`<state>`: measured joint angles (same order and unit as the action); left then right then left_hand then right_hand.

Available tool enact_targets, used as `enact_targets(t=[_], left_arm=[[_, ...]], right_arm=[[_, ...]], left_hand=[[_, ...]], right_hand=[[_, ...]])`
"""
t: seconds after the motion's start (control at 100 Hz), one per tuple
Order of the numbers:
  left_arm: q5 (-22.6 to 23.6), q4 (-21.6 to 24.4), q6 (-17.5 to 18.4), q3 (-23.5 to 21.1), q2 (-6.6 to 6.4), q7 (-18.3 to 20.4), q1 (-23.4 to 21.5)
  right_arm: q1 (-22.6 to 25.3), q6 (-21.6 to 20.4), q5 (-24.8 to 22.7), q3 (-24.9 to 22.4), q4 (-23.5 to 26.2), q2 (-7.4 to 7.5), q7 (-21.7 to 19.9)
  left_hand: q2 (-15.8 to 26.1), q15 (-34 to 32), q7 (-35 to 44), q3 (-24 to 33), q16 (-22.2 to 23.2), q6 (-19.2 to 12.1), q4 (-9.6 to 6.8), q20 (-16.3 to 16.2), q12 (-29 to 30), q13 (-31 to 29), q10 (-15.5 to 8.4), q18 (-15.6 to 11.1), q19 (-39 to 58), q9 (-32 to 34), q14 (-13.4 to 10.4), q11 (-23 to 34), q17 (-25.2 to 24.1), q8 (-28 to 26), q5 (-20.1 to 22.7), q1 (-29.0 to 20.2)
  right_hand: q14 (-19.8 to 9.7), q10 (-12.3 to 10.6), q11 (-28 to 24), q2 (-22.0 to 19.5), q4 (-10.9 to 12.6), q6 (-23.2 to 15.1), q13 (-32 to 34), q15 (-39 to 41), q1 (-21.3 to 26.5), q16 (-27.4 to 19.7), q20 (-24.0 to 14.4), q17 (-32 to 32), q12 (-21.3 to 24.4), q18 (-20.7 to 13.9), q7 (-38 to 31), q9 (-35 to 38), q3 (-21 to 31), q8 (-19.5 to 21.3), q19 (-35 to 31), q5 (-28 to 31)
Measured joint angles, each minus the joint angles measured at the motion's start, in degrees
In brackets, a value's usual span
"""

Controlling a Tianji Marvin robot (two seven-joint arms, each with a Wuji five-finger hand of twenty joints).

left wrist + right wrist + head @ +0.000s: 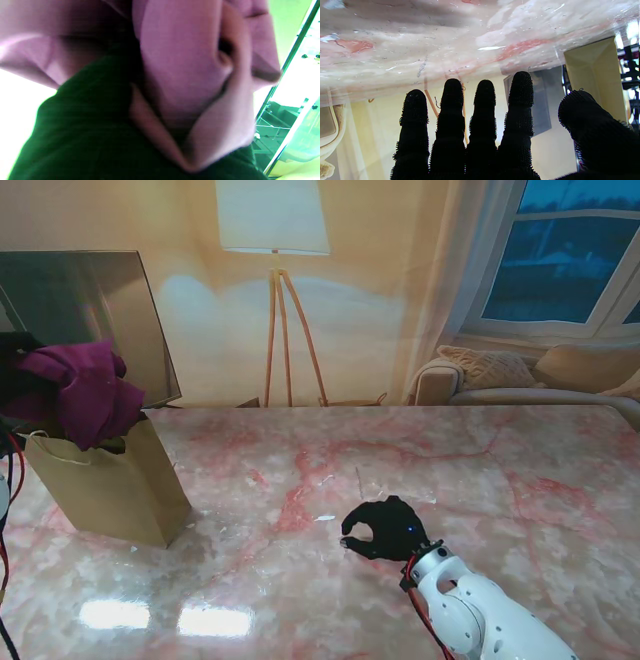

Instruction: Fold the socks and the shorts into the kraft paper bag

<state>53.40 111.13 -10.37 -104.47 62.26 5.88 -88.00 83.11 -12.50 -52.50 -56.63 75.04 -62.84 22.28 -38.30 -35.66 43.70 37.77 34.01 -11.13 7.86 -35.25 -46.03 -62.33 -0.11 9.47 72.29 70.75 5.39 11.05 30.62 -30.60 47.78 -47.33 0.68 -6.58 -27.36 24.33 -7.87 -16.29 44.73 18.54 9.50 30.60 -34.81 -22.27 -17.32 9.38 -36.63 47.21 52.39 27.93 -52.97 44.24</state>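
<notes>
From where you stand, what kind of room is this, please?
Probably a living room, perhaps a staged one: a tripod floor lamp stands behind the marble table, a sofa with cushions sits under a window, and curtains hang beside it.

The right hand (385,529), black-gloved on a white forearm rising from the lower right of the stand view, hovers mid-frame with fingers (482,120) half curled, holding nothing, while the left hand (18,375), dark at the left edge, grips magenta cloth.

No readable txt or labels anywhere; left wrist view prob too blurred.
</notes>
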Motion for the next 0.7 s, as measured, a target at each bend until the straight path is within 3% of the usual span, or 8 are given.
enact_targets(t=[0.24,0.7], left_arm=[[2.55,-0.54,2.26,-1.16,-0.52,1.4,-1.49],[13.84,2.52,11.27,-3.22,-2.47,15.2,-3.97]], right_arm=[[0.0,-0.05,0.0,0.0,-0.08,-0.12,0.2],[-0.09,-0.06,0.51,0.54,-0.25,-0.16,-0.08]], left_hand=[[0.02,0.0,0.0,0.0,-0.01,-0.02,0.0,-0.04,0.4,0.0,0.0,-0.01,-0.01,0.65,0.0,-0.45,0.0,2.08,0.62,0.05],[-1.42,-0.01,-0.03,2.09,0.02,-0.04,0.02,-0.73,0.69,0.0,-0.03,0.17,-1.0,2.26,0.0,-0.72,-1.23,7.02,2.17,1.23]], right_hand=[[0.0,0.01,0.0,-0.02,0.0,0.0,0.0,0.0,0.0,0.0,0.0,0.01,0.0,0.0,0.0,0.0,0.0,0.01,0.0,0.05],[0.0,0.01,0.0,-0.66,0.0,0.0,0.0,0.0,0.0,0.0,0.0,0.05,0.0,0.01,0.0,0.0,-0.01,0.01,0.0,0.18]])
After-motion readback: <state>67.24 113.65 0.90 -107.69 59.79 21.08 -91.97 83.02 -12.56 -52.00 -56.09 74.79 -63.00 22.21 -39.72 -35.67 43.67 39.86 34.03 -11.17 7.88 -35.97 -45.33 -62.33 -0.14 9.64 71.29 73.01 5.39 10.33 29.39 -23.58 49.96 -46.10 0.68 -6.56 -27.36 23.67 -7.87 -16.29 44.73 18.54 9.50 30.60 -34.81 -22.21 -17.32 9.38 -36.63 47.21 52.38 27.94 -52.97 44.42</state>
